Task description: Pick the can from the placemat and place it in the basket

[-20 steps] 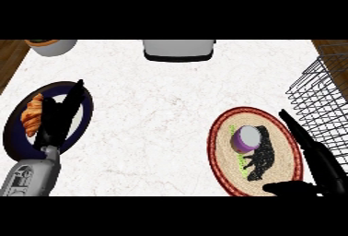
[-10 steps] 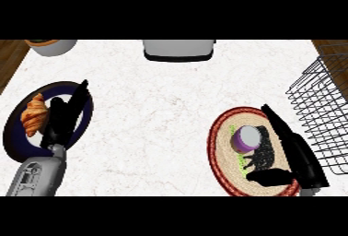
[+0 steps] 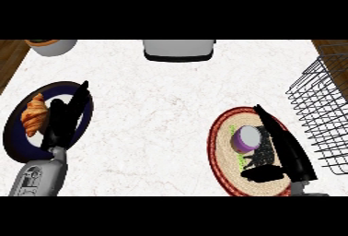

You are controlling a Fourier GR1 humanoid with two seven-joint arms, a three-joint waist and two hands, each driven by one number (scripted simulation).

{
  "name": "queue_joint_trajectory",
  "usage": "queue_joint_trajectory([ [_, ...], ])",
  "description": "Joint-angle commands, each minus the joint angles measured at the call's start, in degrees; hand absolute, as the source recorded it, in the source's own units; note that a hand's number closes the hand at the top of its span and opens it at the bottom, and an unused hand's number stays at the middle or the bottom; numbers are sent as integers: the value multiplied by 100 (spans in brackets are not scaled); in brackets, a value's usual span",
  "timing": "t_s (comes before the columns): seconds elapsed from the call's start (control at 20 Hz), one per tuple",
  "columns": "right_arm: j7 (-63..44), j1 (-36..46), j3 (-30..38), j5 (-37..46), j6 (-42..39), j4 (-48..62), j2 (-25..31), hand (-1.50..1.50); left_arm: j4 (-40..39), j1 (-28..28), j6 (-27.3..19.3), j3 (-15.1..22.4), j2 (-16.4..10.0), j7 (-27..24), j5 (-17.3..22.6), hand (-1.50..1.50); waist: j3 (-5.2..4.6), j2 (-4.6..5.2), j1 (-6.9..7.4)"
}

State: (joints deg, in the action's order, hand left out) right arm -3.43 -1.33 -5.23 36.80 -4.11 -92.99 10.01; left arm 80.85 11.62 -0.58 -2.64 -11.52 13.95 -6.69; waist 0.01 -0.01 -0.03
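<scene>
A purple can [image 3: 245, 138] with a pale top stands on the round woven placemat [image 3: 228, 159] with a red rim, at the right of the counter. My right hand [image 3: 287, 148] lies over the mat just right of the can, fingers stretched toward the far side, thumb [image 3: 263, 174] below the can. The fingers do not curl round the can. The black wire basket [image 3: 321, 110] stands at the right edge, beyond the hand. My left hand [image 3: 62, 120] rests open over a dark blue plate at the left.
A croissant [image 3: 32, 114] lies on the dark blue plate [image 3: 17, 133]. A grey and white appliance [image 3: 179, 49] sits at the back middle, and a bowl [image 3: 51, 45] at the back left corner. Wood floor shows beyond the counter's left edge.
My right hand has slid left and toward the far side across the placemat, closing in beside the can. The left forearm shifted slightly; the can has not moved.
</scene>
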Motion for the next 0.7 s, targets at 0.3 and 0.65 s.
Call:
queue_joint_trajectory([
  [0.3,317,-41,71,96,118,392,-204,-150,279,-516,131,-11,143,-232,-174,0,0,-2,5],
  [0.65,348,560,99,328,-36,1107,-141,150,457,-310,97,-100,176,60,-232,0,0,-1,16],
])
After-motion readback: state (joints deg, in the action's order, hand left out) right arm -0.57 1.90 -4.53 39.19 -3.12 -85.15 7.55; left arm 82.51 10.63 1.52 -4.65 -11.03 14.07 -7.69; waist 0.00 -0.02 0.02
